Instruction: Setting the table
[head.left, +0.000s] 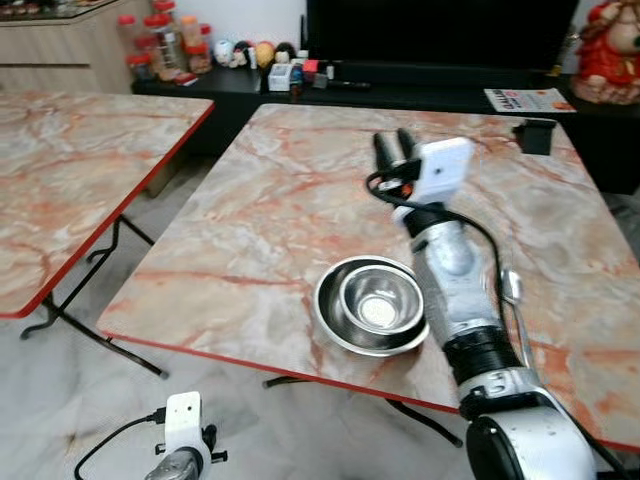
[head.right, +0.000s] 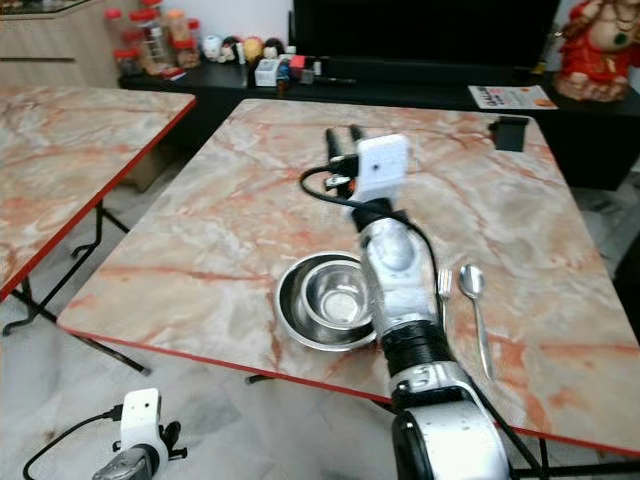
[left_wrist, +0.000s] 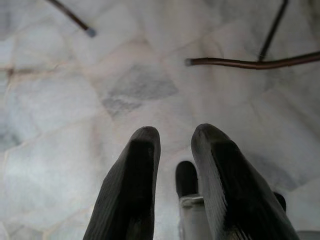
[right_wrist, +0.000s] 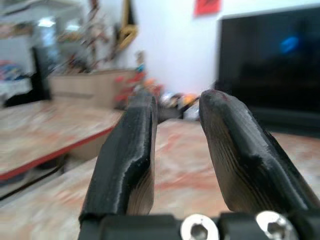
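Here, your right end effector (head.right: 343, 140) hangs raised above the middle of the marble-patterned, red-edged folding table (head.right: 250, 210), its two black fingers slightly parted and grasping nothing. The two nested, round stainless-steel bowls (head.right: 328, 300) sit near the table's front edge, with the silver metal fork (head.right: 443, 292) and silver metal spoon (head.right: 475, 305) lying just to their right. Your left end effector (left_wrist: 175, 180) hangs idle over the pale tiled floor (left_wrist: 75, 100), fingers parted and empty. For the next piece, lower slowly, keep the forearm clear of the bowls, and centre the fingers before clenching.
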